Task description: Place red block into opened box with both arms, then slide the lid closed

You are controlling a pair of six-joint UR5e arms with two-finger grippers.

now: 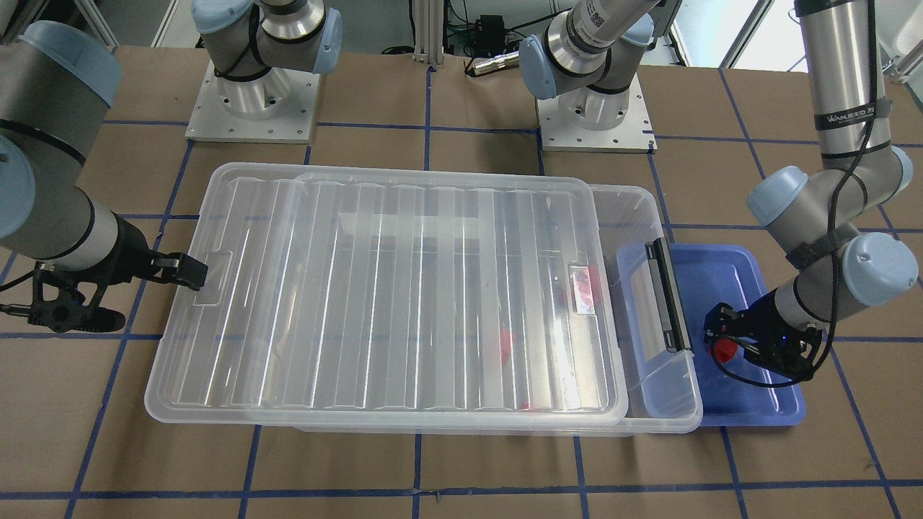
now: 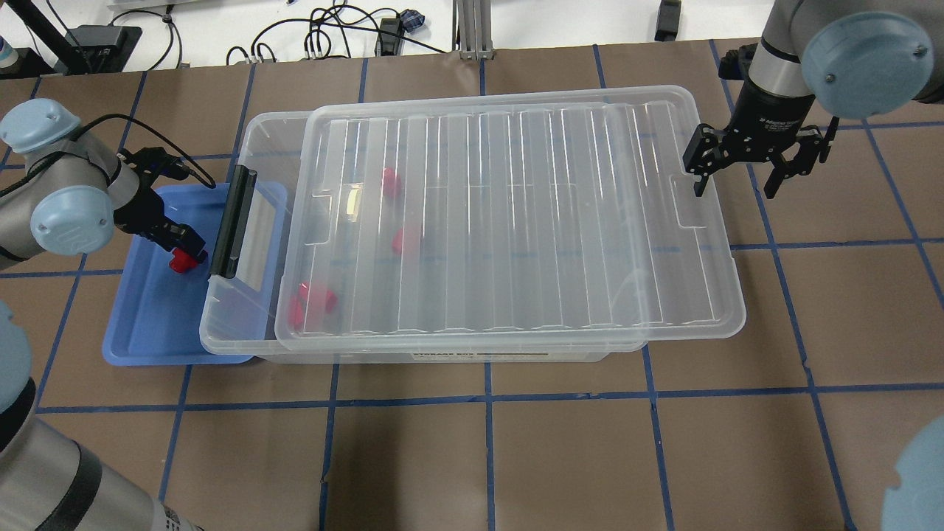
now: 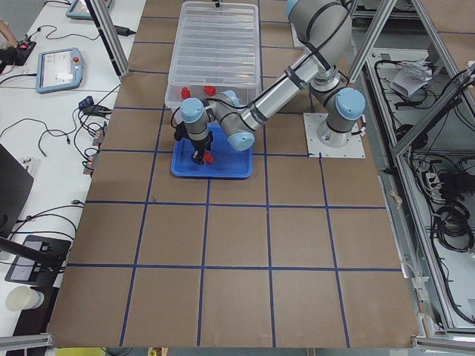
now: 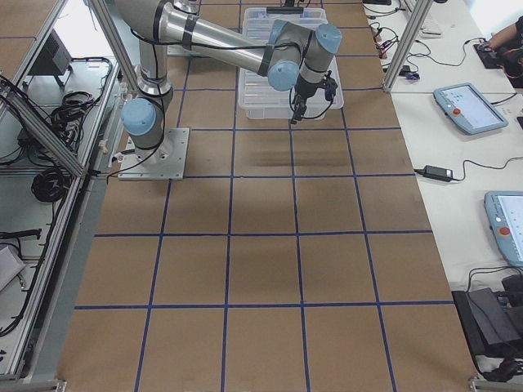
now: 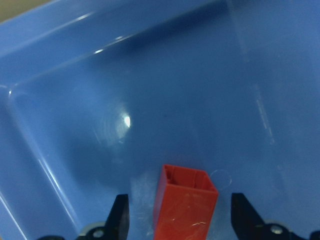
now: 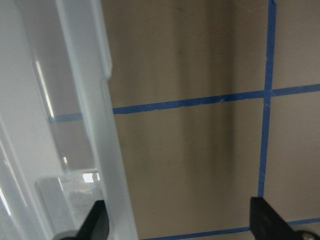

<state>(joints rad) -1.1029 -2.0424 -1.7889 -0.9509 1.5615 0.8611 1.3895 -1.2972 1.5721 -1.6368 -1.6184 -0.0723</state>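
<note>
Early in the task, by the look of it — this block not placed yet. At the left gripper (image 2: 181,254): jaws apart, straddling the red block (image 5: 186,207), with a gap showing on either side in the wrist view, so not clamped. Under and around that gripper, the floor of the blue tray (image 2: 147,332), with the block seemingly resting on it. Left to do, as judged: closing on the block, lifting, carrying it across to the box (image 2: 354,352), dropping it in, then pushing the lid (image 2: 531,221) shut.

At the right gripper (image 2: 735,181): spread wide too, holding nothing, placed at the lid's far short end by the notch — one finger (image 6: 95,222) at the lid's rim, the other out over bare table. Probably well placed for pushing the lid toward the handle end.

Between the left gripper and the box's opening: the black handle (image 2: 232,221), raised, just beside the fingers on the box side. Beyond it, only a narrow uncovered strip before the lid's edge, so likely a tight drop. Under the lid, farther from the left gripper, other red blocks (image 2: 404,237) already in the box. Also worth noting: box end overhanging the tray close by the gripper, so little room for a sideways swing.
</note>
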